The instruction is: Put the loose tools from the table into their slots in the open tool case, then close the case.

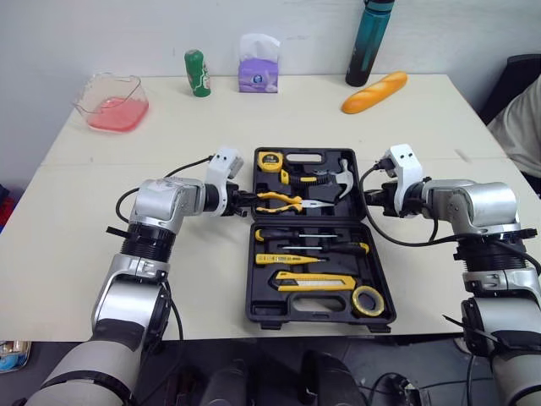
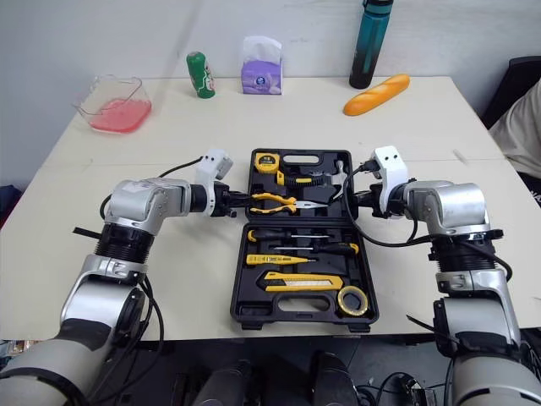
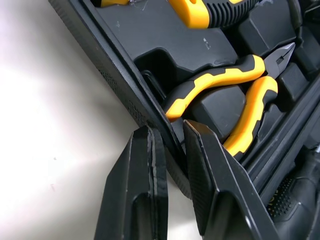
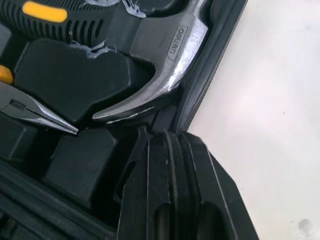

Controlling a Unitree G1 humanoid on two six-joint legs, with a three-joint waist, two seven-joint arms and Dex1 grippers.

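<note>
The black tool case [image 1: 253,279] lies open in the middle of the table. Its far half holds a yellow tape measure [image 1: 270,161], a hammer [image 1: 338,176] and yellow-handled pliers [image 1: 283,201]. The near half holds screwdrivers [image 1: 304,235], a utility knife [image 1: 313,282] and a tape roll [image 1: 368,300]. My left gripper [image 1: 250,201] is at the far half's left wall, fingers [image 3: 145,170] closed on that wall beside the pliers [image 3: 240,100]. My right gripper [image 1: 369,199] pinches the right wall, just by the hammer head [image 4: 165,70].
Along the table's far side stand a pink-bottomed clear container [image 1: 112,103], a green can [image 1: 197,73], a tissue pack [image 1: 258,68], a teal bottle [image 1: 369,38] and a bread loaf [image 1: 374,91]. A person's sleeve [image 1: 520,118] shows at the right edge.
</note>
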